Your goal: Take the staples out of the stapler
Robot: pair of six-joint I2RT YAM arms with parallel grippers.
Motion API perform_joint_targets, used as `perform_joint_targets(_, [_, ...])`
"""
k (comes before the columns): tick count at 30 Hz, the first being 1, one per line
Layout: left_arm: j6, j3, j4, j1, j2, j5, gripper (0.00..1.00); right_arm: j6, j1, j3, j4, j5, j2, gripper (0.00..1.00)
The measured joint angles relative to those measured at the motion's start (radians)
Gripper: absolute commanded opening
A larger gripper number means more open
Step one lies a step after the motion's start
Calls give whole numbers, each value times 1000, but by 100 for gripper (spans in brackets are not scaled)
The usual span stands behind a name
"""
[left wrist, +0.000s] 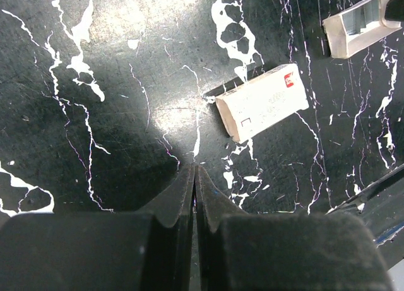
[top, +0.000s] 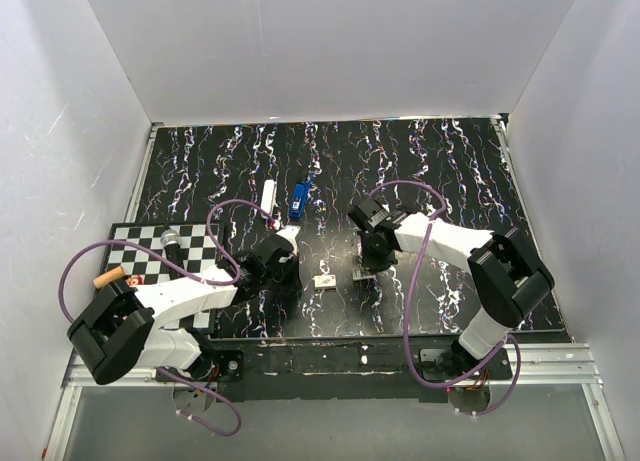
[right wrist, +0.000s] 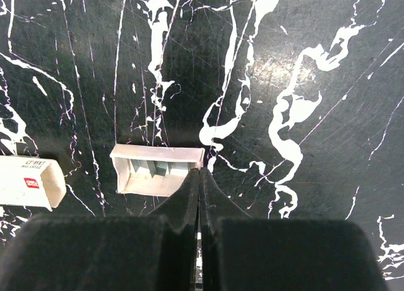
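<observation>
Open left gripper [left wrist: 194,171] and right gripper [right wrist: 199,174], jaws together and empty near tray [right wrist: 158,153], then reach for stapler [top: 298,199] well beyond tray, pinning it with one, opening it with other.

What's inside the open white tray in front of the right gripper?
Grey staple strips lie inside the tray. The shut right gripper covers its near right corner, so that part is unseen.
</observation>
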Motion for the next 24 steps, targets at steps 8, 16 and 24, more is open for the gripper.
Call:
perform_joint_targets(8, [0, 1, 4, 0, 39, 0, 0, 0, 0, 0, 0, -2, 0, 1])
perform_joint_targets(16, [0, 6, 18, 0, 72, 1, 0, 4, 29, 3, 8, -24, 0, 1])
perform_joint_targets(24, [-6, 7, 30, 0, 87, 1, 0, 15, 56, 14, 21, -49, 0, 1])
